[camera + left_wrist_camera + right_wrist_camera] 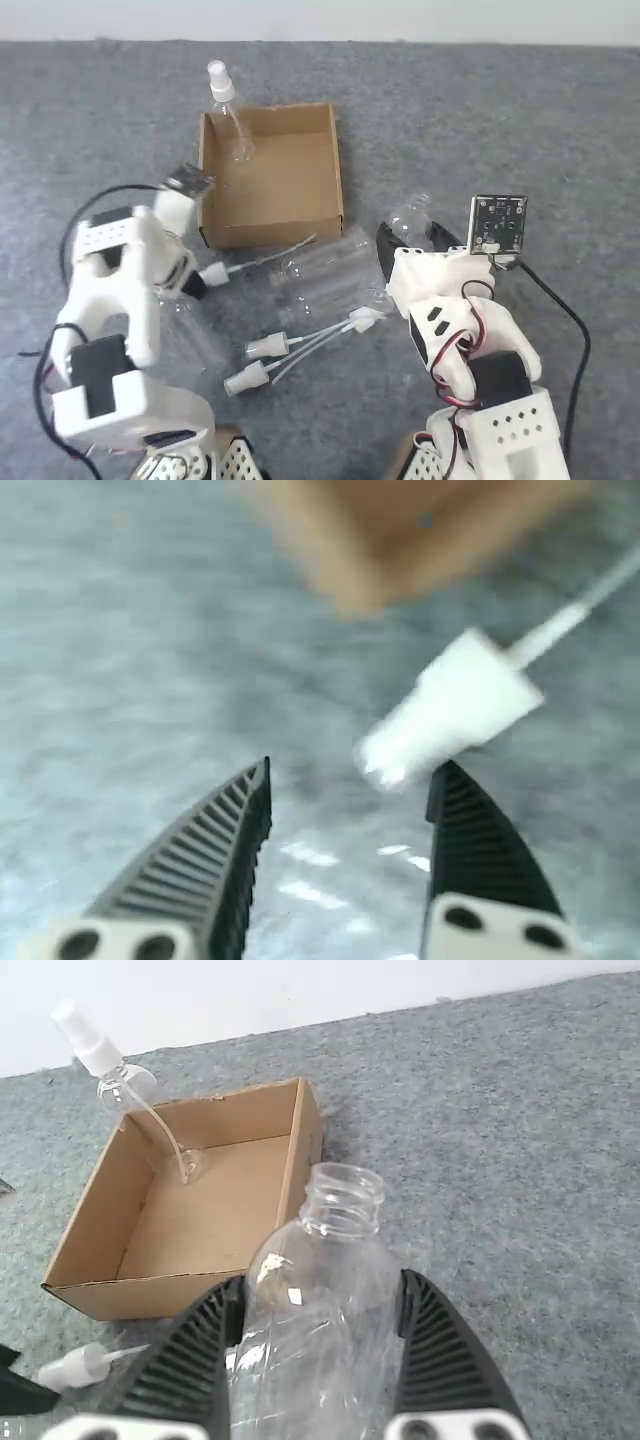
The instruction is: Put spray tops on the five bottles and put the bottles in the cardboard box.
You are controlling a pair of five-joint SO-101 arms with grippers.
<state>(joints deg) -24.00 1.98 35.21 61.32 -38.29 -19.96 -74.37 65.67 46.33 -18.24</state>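
Observation:
The cardboard box (pixel 270 185) lies open at the table's middle back, and one clear bottle with a spray top (pixel 226 112) leans in its far left corner. My right gripper (pixel 322 1285) is shut on a clear bottle (pixel 318 1260) with an open neck, held upright to the right of the box (pixel 200 1210). My left gripper (pixel 355 770) stands open low over the carpet, with a white spray top (pixel 450 705) just ahead of its fingertips, near the box's front left corner. In the high view that spray top (pixel 214 272) lies beside the left gripper (pixel 195 280).
Three more spray tops (pixel 268 346) with long tubes lie on the grey carpet in front of the box. Clear bottles (pixel 325 268) lie on their sides between the arms, and one lies by the left arm (pixel 190 330). A black cable runs along the right.

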